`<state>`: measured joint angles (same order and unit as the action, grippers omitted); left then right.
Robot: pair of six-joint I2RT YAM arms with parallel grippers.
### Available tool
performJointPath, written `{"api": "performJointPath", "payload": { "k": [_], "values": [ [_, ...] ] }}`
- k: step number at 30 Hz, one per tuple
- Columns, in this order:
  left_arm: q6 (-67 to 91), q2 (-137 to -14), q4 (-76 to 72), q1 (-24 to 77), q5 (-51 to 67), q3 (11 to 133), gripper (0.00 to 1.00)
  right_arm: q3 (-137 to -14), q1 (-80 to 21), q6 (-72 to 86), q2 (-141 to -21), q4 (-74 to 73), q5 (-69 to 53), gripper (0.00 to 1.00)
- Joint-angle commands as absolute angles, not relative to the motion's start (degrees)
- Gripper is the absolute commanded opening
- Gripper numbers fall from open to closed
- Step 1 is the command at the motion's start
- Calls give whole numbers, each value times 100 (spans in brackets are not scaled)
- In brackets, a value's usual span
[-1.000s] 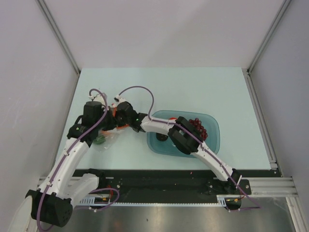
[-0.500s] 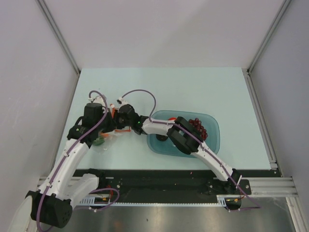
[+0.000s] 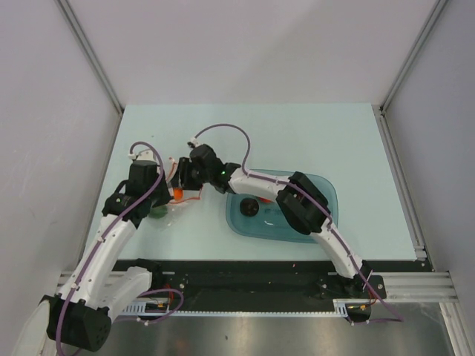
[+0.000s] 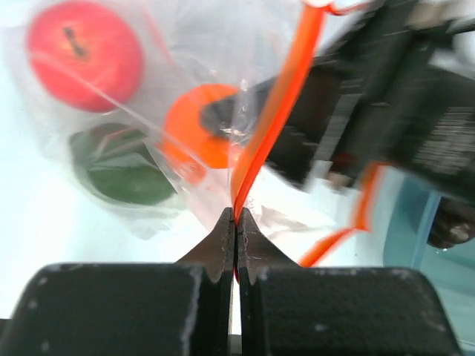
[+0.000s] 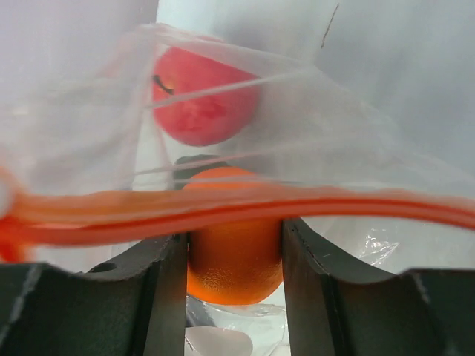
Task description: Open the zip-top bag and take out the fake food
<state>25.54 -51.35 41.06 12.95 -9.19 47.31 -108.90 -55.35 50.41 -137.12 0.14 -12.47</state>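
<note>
Pale grey walls (image 3: 260, 44) closed in a light teal counter (image 3: 297, 133). On its left part we saw the bag (image 3: 174, 208), clear and crinkled, between the two arms. Through the plastic showed an apple (image 4: 85, 44), a green fruit (image 4: 122, 167) just beside it, and an orange (image 5: 234, 263). The bag's orange-red strip (image 4: 278, 111) ran up from the left gripper (image 4: 235, 222), whose jaws were pressed fully together on it, pinching the bag's edge. The right gripper (image 5: 235, 237) stood half closed at the bag's mouth, one finger touching each side of the orange, so it gripped that fruit. In the right wrist view the strip crossed in front of the orange and both fingers. We could not tell how far the fingers reached inside the bag. To the right, near the bag, sat a teal tub (image 3: 256, 226) with a dark fruit (image 3: 250, 208) in it. The right arm passed over the tub.
</note>
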Motion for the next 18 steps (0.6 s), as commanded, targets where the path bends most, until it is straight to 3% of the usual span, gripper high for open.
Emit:
{"api": "performJointPath", "payload": {
  "k": [1, 12, 18],
  "values": [
    [2663, -5045, 4201, 1248, -1178, 4790, 0, -10793, -5388, 4738, -12754, -832, -1336, 0],
    [2479, -5098, 4324, 1239, -1431, 4948, 0, -10301, -5098, 3613, -11647, -2214, -1662, 0],
    [2268, -5071, 4342, 1248, -1503, 5071, 0, -8800, -4492, 3270, -10145, -2715, -1222, 0]
  ]
}}
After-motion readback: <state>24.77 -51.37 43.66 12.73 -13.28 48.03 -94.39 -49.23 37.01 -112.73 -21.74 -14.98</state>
